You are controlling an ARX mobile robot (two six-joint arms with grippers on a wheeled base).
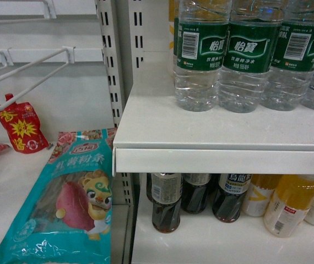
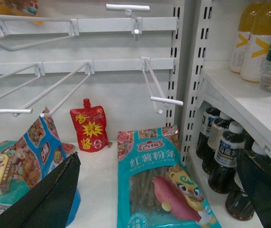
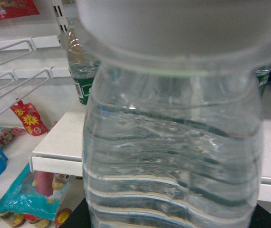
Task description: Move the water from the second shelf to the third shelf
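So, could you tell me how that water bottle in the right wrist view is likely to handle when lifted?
The water bottle looks nearly full, so probably heavy for its size. Its thin, clear ribbed wall may flex under a hard squeeze, though the ribs should help grip. Being tall and narrow, like those on the shelf, it could tip if set down tilted.

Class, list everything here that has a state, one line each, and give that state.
water bottle, upright, full, held in front of the shelf edge.
right gripper, jaws shut on the water bottle.
left gripper, jaws open, empty.
shelved water bottles, upright, full.
dark drink bottles, upright, capped.
teal packet, leaning against the back wall.
red pouch, standing, cap on.
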